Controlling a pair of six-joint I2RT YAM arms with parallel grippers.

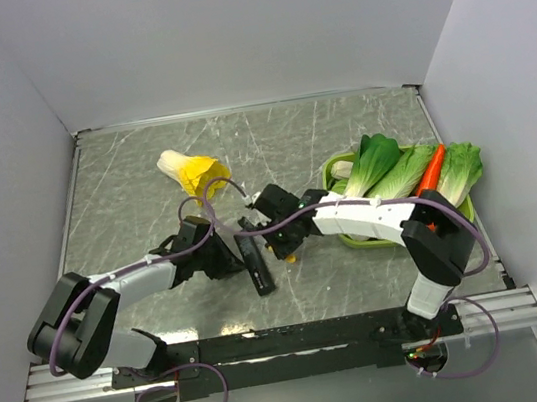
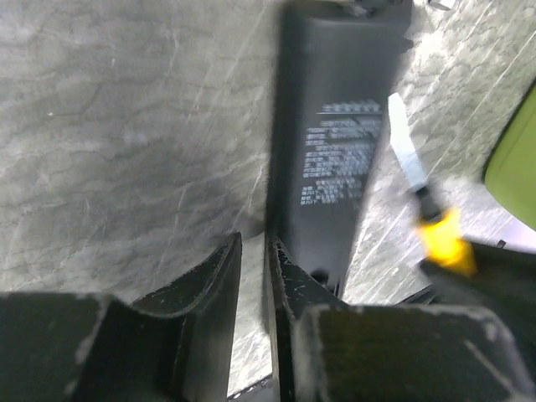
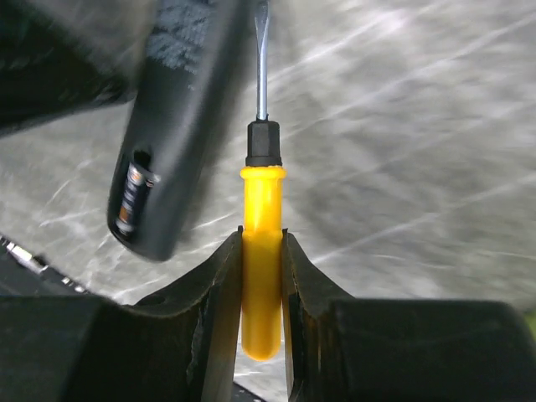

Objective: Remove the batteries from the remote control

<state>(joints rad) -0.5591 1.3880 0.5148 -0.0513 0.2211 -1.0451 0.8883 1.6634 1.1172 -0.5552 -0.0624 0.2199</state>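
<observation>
In the right gripper (image 3: 262, 243), clamped tight: a yellow-handled screwdriver with a thin steel blade (image 3: 262, 201). Just beside that blade, on the grey marbled table (image 3: 419, 126), a slim flat black plastic remote control (image 3: 184, 100), with one small cylindrical battery (image 3: 132, 191) showing in a slot at its end. At the left gripper (image 2: 251, 251): jaws nearly together with nothing between, one fingertip right at the remote's long side.

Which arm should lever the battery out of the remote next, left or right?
Right. Its jaws clamp the yellow-handled screwdriver, blade right beside the remote control, where a battery shows at the open end. The left jaws hold no tool.
</observation>
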